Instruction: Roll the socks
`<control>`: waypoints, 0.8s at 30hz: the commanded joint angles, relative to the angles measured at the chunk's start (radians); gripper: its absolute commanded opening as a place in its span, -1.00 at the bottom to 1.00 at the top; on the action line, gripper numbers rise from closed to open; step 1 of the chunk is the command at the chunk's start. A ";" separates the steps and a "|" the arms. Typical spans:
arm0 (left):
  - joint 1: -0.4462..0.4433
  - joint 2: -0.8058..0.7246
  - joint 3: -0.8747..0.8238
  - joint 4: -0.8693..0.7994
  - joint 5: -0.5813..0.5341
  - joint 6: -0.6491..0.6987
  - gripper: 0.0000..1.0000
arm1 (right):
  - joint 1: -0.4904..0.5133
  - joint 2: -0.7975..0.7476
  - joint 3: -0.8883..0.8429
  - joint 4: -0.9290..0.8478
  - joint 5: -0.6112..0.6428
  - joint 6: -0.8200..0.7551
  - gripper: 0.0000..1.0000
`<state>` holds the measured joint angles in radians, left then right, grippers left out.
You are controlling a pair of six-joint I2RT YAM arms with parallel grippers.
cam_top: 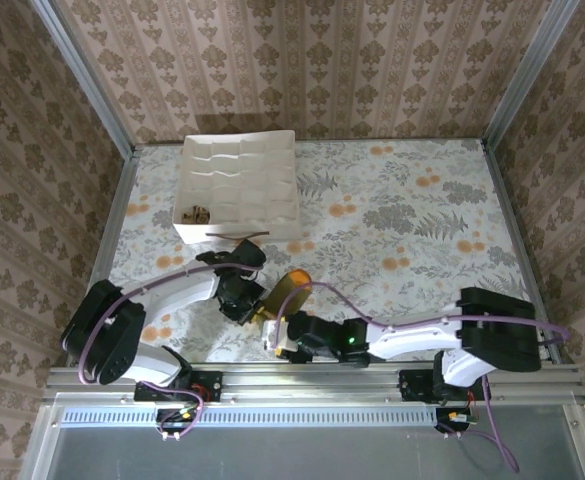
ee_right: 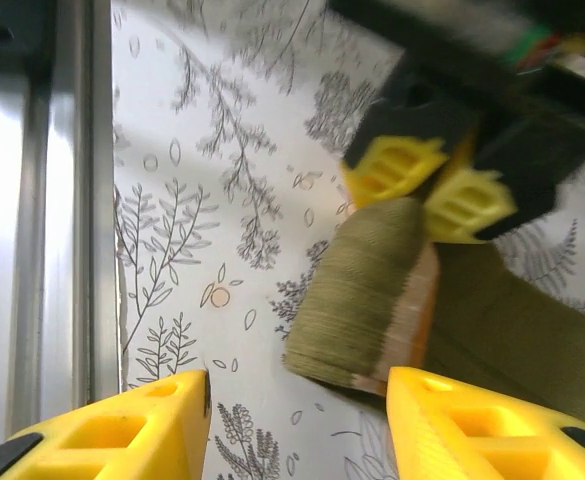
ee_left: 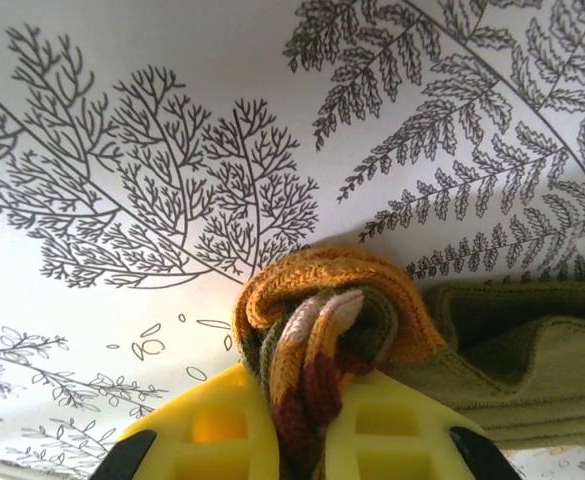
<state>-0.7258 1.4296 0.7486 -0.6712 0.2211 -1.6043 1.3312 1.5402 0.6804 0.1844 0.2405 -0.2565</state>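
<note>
At the near edge of the table (cam_top: 422,230), beside the metal rail (cam_top: 312,378), the right gripper (ee_right: 297,390) stands over the fern-and-blossom cloth. Its yellow fingers (ee_right: 122,430) are parted with only bare cloth between them, and it holds nothing. Just beyond its right finger lies the olive sock (ee_right: 362,300). One end is wound into a snug roll, which shows a pale and orange edge. The rest trails flat toward the right in the right wrist view. From above, the sock's orange toe (cam_top: 294,283) lies on the cloth between the two arms, near the middle of the table's front half.

On the far side of the roll, the left gripper (ee_left: 307,385) is clamped tight on the sock. Its yellow fingers (ee_left: 212,440) pinch the bunched cuff (ee_left: 312,320), which is striped orange, cream and brown. Olive fabric lies in folds alongside.

Farther back, toward the left rear of the table, sits the white gridded tray (cam_top: 237,175). A tan-and-brown bundle (cam_top: 197,212) lies in a compartment at its near-left corner, too small to make out. Patterned wallpaper (cam_top: 322,60) closes in the space behind and on both sides.
</note>
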 commanded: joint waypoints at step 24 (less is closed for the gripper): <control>0.100 -0.110 0.012 -0.099 0.036 0.118 0.15 | -0.027 0.265 0.102 -0.111 0.172 0.191 -1.00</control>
<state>-0.6502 1.3888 0.7692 -0.7238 0.2600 -1.4975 1.3369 1.8168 0.8623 0.1997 0.4988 -0.1734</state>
